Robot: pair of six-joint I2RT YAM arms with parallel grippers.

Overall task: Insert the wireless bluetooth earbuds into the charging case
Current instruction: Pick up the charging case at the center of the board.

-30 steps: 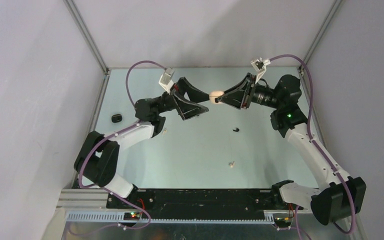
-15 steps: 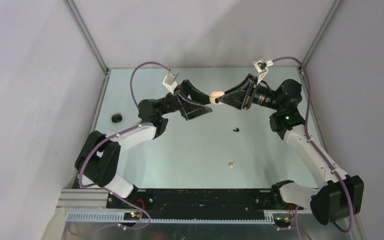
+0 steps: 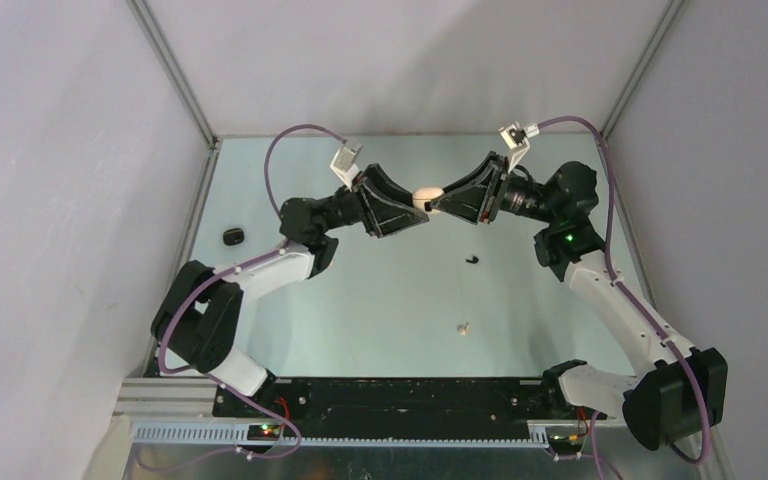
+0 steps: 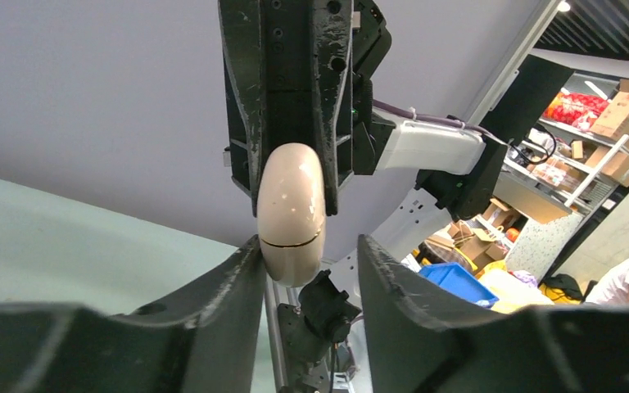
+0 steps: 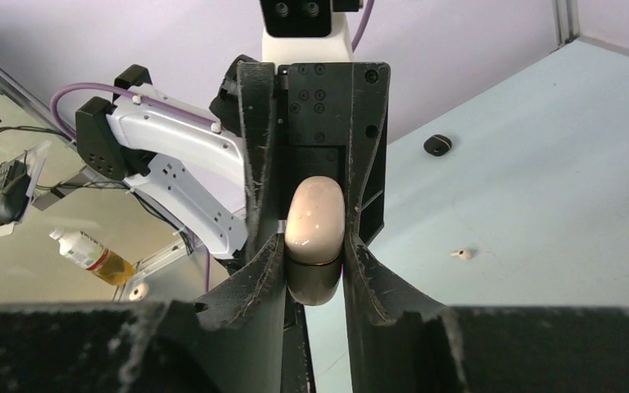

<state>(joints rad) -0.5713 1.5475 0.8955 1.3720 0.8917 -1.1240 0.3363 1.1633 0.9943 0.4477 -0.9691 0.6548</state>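
Above the counter [image 3: 360, 300], my right fingers [image 5: 373, 282] clamp the charging case [image 4: 291, 209]; its free end sits between my parted left fingers [image 4: 229, 278].

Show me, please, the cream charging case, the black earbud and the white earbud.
cream charging case [image 3: 425, 194], top view, rounded shell.
black earbud [image 3: 473, 260], top view, its body.
white earbud [image 3: 463, 327], top view, its body.

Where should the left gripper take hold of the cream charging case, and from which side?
Grip the charging case by its free rounded end, coming head-on from opposite the right gripper, which clamps the other end. The left gripper is open astride that end, so closing there should pinch it.
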